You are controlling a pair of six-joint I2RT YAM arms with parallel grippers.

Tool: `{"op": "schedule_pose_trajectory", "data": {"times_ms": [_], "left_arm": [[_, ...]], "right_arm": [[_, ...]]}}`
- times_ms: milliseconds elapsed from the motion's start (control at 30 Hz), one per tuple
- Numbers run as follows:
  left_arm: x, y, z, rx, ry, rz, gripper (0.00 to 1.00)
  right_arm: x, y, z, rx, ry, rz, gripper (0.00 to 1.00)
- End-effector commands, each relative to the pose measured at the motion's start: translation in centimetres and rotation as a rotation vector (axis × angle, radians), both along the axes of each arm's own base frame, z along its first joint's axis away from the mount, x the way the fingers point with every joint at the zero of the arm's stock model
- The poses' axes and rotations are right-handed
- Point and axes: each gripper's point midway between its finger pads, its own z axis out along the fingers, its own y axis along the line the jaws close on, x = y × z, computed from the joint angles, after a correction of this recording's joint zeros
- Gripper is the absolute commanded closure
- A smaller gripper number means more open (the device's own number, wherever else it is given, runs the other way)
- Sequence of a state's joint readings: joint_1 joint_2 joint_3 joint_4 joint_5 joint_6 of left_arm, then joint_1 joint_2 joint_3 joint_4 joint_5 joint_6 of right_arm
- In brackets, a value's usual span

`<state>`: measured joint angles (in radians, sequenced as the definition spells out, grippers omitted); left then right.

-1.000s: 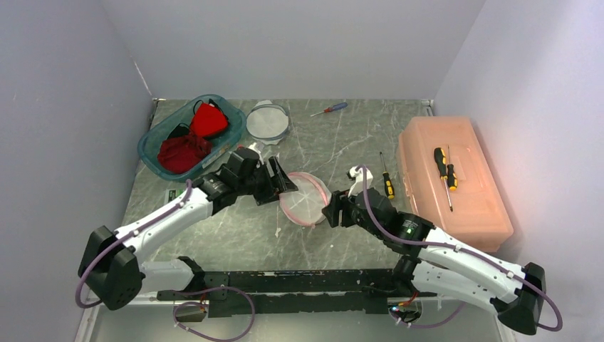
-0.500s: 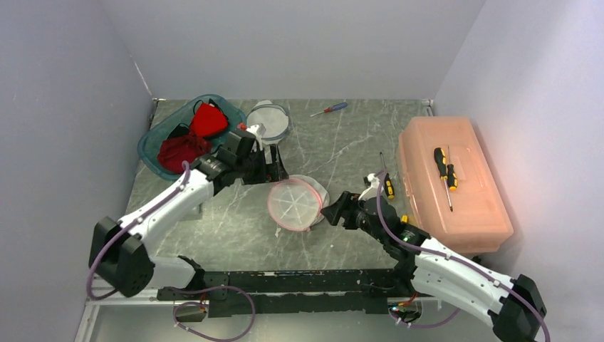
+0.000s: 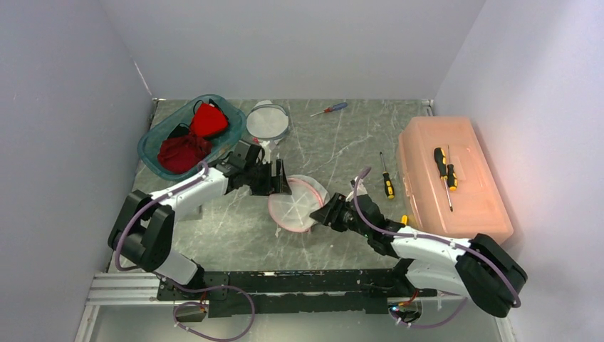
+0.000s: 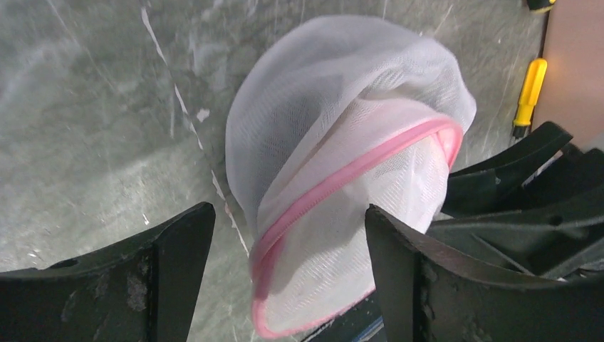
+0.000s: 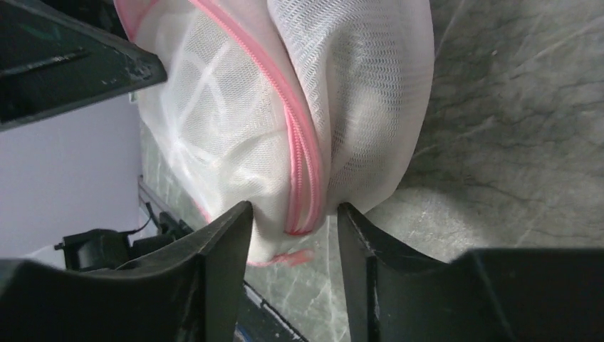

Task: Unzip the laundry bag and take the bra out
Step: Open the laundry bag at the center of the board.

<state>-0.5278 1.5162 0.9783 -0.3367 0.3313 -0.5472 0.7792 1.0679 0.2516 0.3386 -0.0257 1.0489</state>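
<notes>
One laundry bag: we see the white mesh pouch with its pink rim near the middle of the table, tipped up on edge between the two grippers.
Zip: the pink stretch that our right wrist view shows is closed, and we cannot make out what is inside.
Right gripper: our fingers are closing on either side of the bag's zipped edge, not yet pinching the mesh there.
Left gripper: our jaws are spread wide, straddling the bag from its far side. One finger is against the mesh and the other is apart from it.
Second mesh bag: it lies flat, further back.
Teal tub: it sits at the back left and holds red garments.
Yellow-handled screwdriver: it lies on the table just beyond our right arm.
Small screwdriver: it lies near the back wall.
Orange case: it sits at the right, with two more screwdrivers on its lid.
</notes>
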Motion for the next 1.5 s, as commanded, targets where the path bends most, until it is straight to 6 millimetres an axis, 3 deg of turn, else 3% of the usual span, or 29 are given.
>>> {"op": "schedule_pose_trajectory", "data": {"times_ms": [0,133,167,300,467,567,700,800,967,1200,1333,1467], "left_arm": [[-0.4,-1.3,2.1,-0.127,-0.06,-0.021,0.19],[-0.8,-1.4,2.2,-0.147,-0.05,-0.014,0.22],[-0.9,-1.1,2.5,-0.145,-0.06,-0.007,0.22],[-0.5,0.5,5.0,-0.107,-0.157,0.045,0.14],[-0.2,2.0,7.8,-0.082,-0.311,0.054,0.1],[-0.2,1.6,8.4,-0.116,-0.379,0.014,0.08],[-1.1,-0.6,9.2,-0.232,-0.477,-0.15,0.06],[-1.7,-2.2,9.1,-0.235,-0.45,-0.326,0.06],[-2.7,-3.2,6.6,-0.199,-0.328,-0.521,0.08],[-3.7,-2.3,6.4,-0.167,-0.293,-0.53,0.15],[-4.9,-1.0,8.5,-0.158,-0.395,-0.504,0.12],[-4.9,-0.6,7.5,-0.143,-0.425,-0.493,0.11]], "right_arm": [[1.0,2.2,3.4,0.11,-0.076,0.046,0.6],[1.1,2.1,4.0,0.048,-0.123,0.088,0.96],[1.1,1.8,4.1,0.013,-0.138,0.107,1.0],[0.9,0.4,5.1,-0.148,-0.21,0.224,1.0],[-1.1,-1.2,5.1,-0.287,-0.183,0.417,1.0],[-2.5,-1.3,5.4,-0.302,-0.172,0.511,1.0],[-3.8,-1.5,5.9,-0.297,-0.176,0.578,1.0],[-4.2,-1.7,5.9,-0.294,-0.172,0.582,1.0],[-4.1,-1.9,6.3,-0.293,-0.189,0.57,1.0],[-3.6,-2.0,7.1,-0.287,-0.223,0.535,1.0],[-3.7,-2.0,7.1,-0.283,-0.226,0.538,1.0],[-3.8,-1.7,7.2,-0.272,-0.225,0.556,1.0]]}}
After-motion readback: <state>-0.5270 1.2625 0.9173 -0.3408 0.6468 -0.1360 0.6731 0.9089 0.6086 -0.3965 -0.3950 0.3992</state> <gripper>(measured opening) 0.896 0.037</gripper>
